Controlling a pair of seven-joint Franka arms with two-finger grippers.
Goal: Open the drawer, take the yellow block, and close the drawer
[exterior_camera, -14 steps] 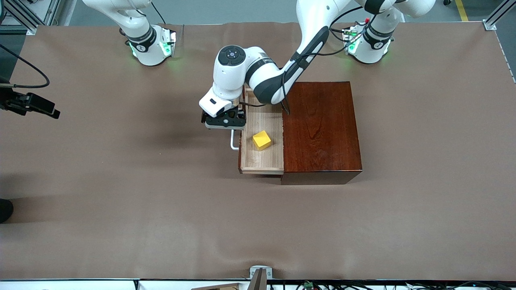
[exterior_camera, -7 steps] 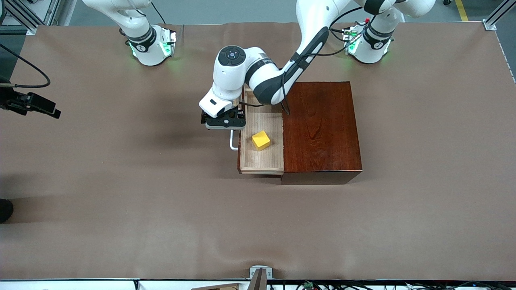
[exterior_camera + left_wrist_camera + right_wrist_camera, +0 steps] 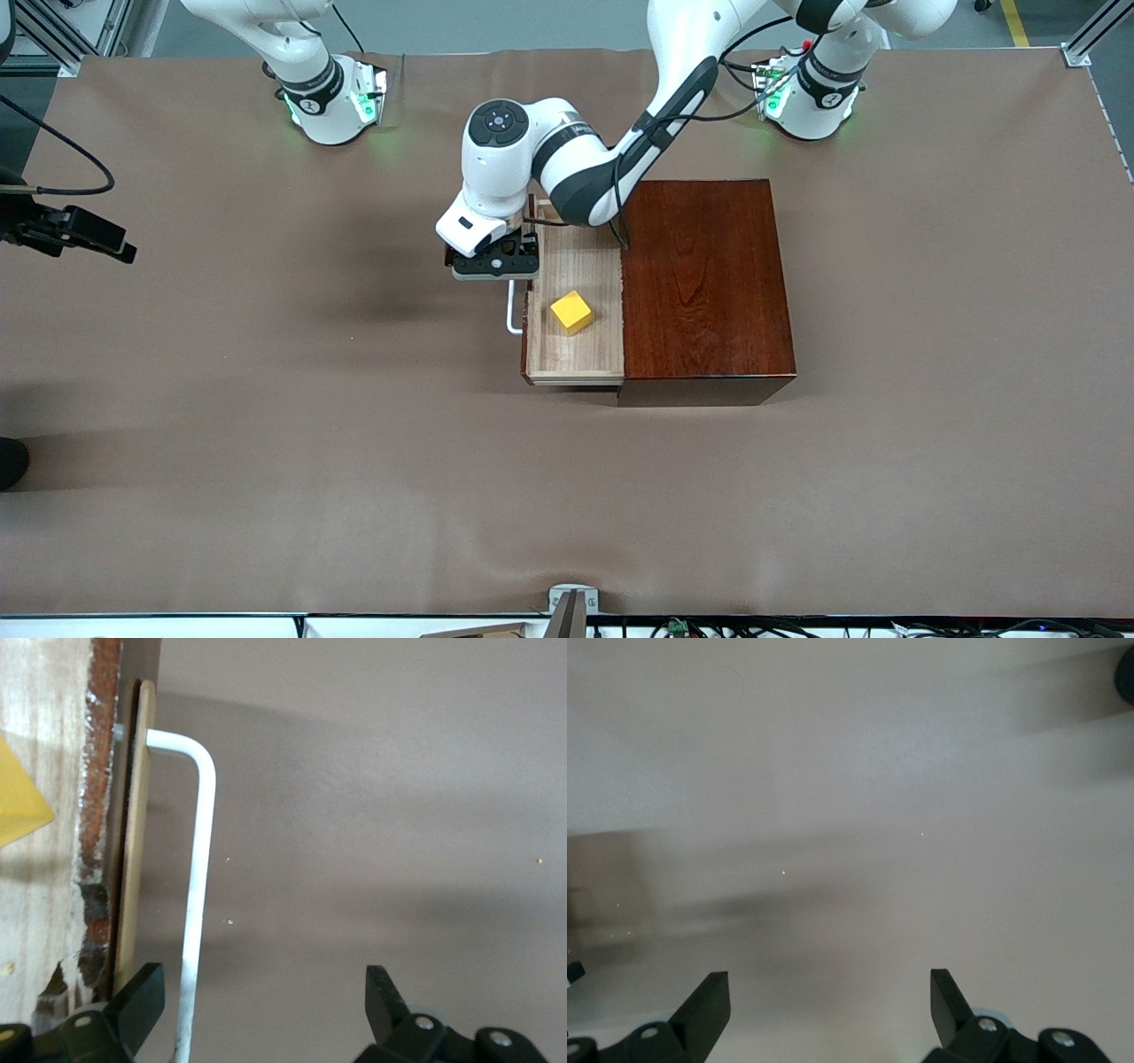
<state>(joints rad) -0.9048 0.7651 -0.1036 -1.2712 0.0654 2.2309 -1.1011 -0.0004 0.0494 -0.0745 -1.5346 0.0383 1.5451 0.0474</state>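
Note:
The drawer [image 3: 576, 350] stands pulled out of the mahogany box [image 3: 704, 283] toward the right arm's end of the table. The yellow block [image 3: 570, 312] lies on its pale wood floor, and a corner of it shows in the left wrist view [image 3: 18, 806]. My left gripper [image 3: 493, 266] is open at the white handle [image 3: 512, 312]. In the left wrist view the gripper [image 3: 263, 985] straddles the handle bar [image 3: 199, 877], with one finger between the bar and the drawer front [image 3: 133, 859]. My right gripper [image 3: 828, 985] is open and empty over bare table.
The brown table cover [image 3: 354, 461] stretches wide around the box. My right gripper with its cable [image 3: 71, 232] hangs high over the table near the edge at the right arm's end. The left arm's elbow [image 3: 576, 177] hangs over the farther part of the drawer.
The drawer has slid a little farther out toward the right arm's end, carrying the yellow block with it. My left gripper moved the same way with the handle.

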